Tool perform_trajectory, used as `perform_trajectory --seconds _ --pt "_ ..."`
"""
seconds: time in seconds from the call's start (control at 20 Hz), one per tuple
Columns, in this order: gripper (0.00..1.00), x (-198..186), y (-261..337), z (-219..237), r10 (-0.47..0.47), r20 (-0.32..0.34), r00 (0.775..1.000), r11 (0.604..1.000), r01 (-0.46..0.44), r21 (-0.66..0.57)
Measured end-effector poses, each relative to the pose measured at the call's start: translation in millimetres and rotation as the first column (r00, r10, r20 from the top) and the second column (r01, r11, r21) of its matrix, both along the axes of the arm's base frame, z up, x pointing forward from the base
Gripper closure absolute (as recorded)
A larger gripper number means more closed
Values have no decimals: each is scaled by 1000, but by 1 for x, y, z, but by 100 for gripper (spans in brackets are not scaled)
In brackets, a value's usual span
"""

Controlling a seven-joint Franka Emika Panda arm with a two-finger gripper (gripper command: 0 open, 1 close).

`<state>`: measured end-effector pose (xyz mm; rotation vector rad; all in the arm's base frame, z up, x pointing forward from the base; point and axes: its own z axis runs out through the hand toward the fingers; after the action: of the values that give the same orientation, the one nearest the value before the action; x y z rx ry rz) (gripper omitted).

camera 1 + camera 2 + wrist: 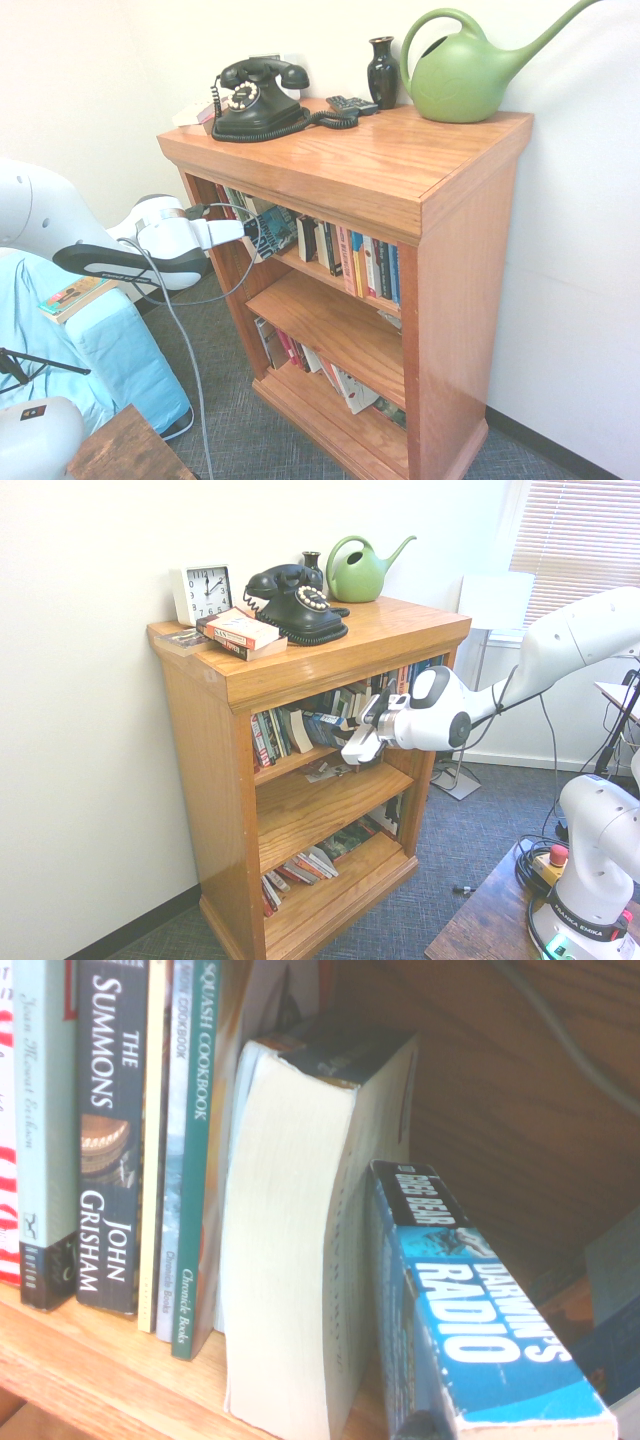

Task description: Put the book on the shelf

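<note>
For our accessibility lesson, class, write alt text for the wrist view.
A thick blue paperback titled Darwin's Radio leans beside a fat book with cream page edges facing out on a wooden shelf. Further along stand upright books, including The Summons and a green Squash Cookbook.

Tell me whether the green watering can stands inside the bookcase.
No, the green watering can stands on the bookcase's flat top.
</note>
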<state>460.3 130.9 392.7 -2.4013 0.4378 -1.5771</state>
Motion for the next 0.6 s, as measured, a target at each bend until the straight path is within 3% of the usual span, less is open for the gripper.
perform_trajectory --seconds 0.6 --pt "100 44 -1 -22 16 27 1000 999 -15 -40"
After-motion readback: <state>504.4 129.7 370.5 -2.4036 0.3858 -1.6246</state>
